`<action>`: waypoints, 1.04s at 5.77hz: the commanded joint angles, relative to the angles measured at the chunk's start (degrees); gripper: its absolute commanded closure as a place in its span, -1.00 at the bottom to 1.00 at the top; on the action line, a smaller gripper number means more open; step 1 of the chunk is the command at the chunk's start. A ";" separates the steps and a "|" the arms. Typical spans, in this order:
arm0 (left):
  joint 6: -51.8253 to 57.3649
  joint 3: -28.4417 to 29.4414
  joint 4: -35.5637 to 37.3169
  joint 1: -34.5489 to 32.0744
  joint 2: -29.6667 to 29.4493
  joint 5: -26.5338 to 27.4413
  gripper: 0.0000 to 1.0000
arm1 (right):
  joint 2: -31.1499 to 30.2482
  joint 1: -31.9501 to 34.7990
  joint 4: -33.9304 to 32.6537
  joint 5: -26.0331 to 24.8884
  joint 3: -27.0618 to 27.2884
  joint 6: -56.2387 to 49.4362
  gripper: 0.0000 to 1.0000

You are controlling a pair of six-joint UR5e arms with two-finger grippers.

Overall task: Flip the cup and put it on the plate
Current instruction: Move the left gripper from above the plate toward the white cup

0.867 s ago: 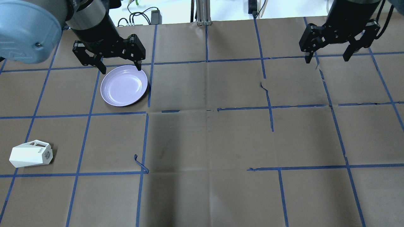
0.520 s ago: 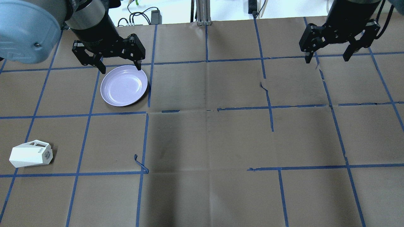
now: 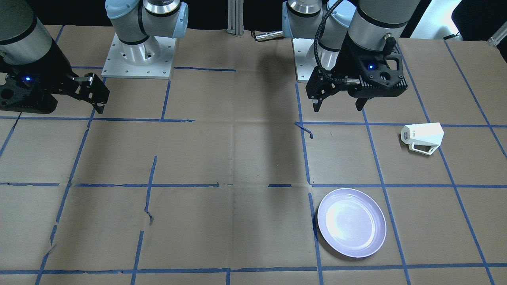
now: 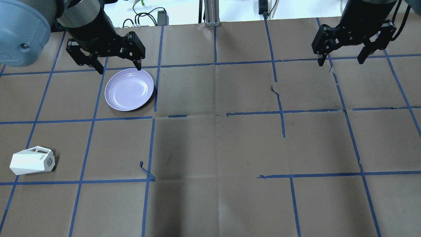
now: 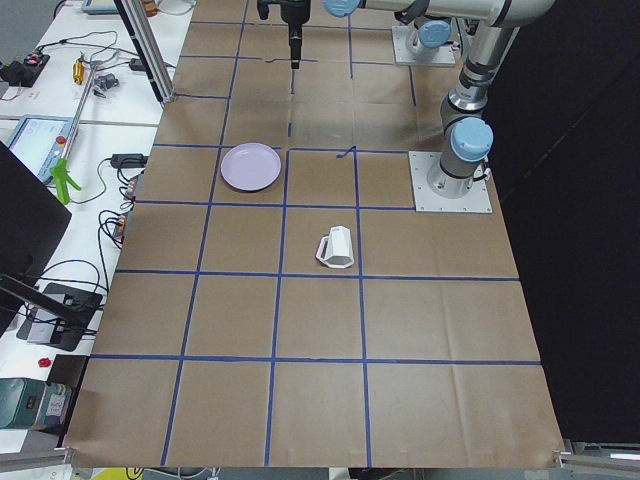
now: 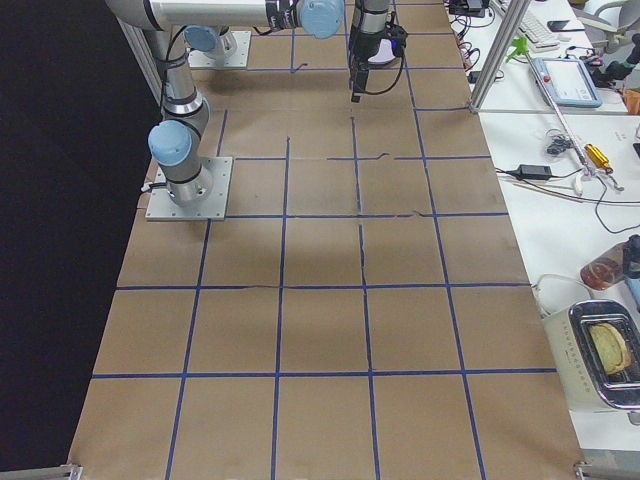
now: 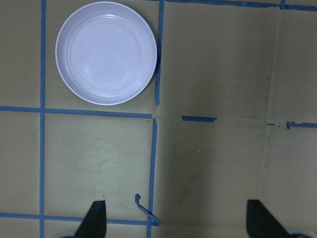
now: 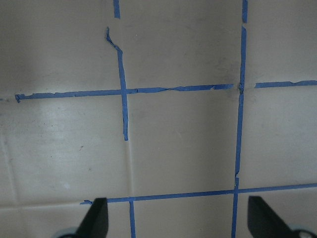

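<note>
The cup (image 4: 32,163) lies on its side on the table (image 4: 210,141), well apart from the plate (image 4: 129,89), and no gripper touches it. The plate sits flat with nothing on it. The left gripper (image 3: 337,108) hangs above the table near the plate, its fingers spread wide and holding nothing. The right gripper (image 4: 339,62) hovers far across the table from the plate, its fingers likewise spread and holding nothing.

Blue tape grid (image 4: 215,62), seemingly paper-covered table (image 4: 217,148)
</note>
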 commanded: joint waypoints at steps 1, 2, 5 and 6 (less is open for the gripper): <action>5.83 -1.28 -2.52 5.25 3.20 0.22 -0.99 | 0.00 0.00 -0.04 0.00 0.00 0.00 -1.00; 14.67 -1.72 -6.98 11.12 5.05 0.48 -0.99 | 0.00 0.00 0.04 0.00 0.00 0.00 -1.00; 46.80 -1.55 -9.76 36.30 5.70 0.75 -0.99 | 0.00 0.00 -0.04 0.00 0.00 0.00 -1.00; 58.76 -1.47 -7.66 45.01 3.95 0.40 -0.99 | 0.00 0.00 -0.04 0.00 0.00 0.00 -1.00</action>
